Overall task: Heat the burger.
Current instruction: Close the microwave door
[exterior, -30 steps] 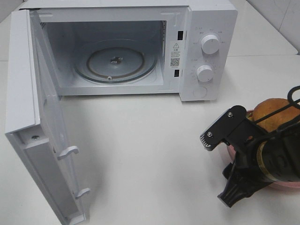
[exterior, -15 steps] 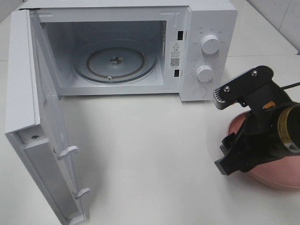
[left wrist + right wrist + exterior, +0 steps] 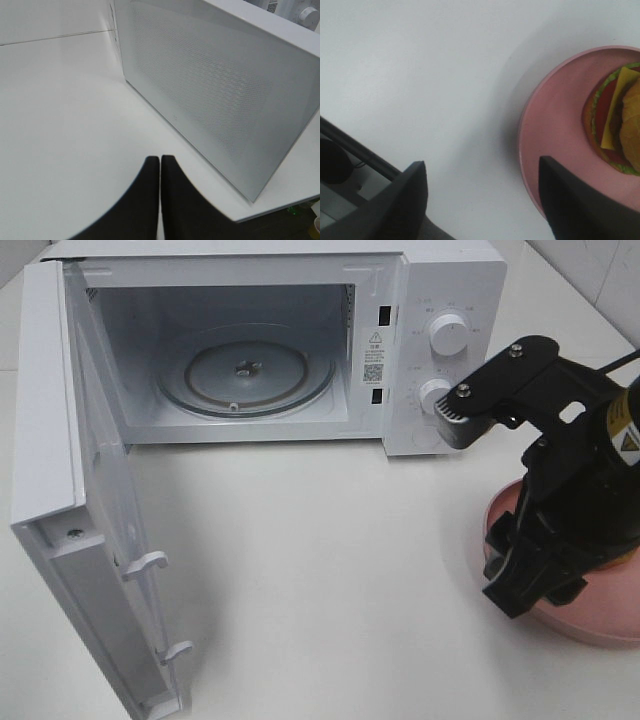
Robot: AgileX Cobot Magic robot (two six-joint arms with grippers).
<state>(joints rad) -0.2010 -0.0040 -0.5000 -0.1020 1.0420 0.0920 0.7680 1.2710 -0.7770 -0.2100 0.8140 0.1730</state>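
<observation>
Standing at the table's [image 3: 330,570] far edge, the microwave [image 3: 270,340] has its door [image 3: 90,530] swung wide. Near the right edge, the pink plate [image 3: 555,125] carries the burger [image 3: 620,125]. Above it, the right gripper [image 3: 482,200] is spread, empty; the left gripper's [image 3: 160,172] fingertips are pressed together.

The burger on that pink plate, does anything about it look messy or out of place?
A little. In the right wrist view, the burger sits toward one side of the pink plate, not centred, and its cheese slice pokes out past the bun. Nothing looks spilled or damaged.
</observation>
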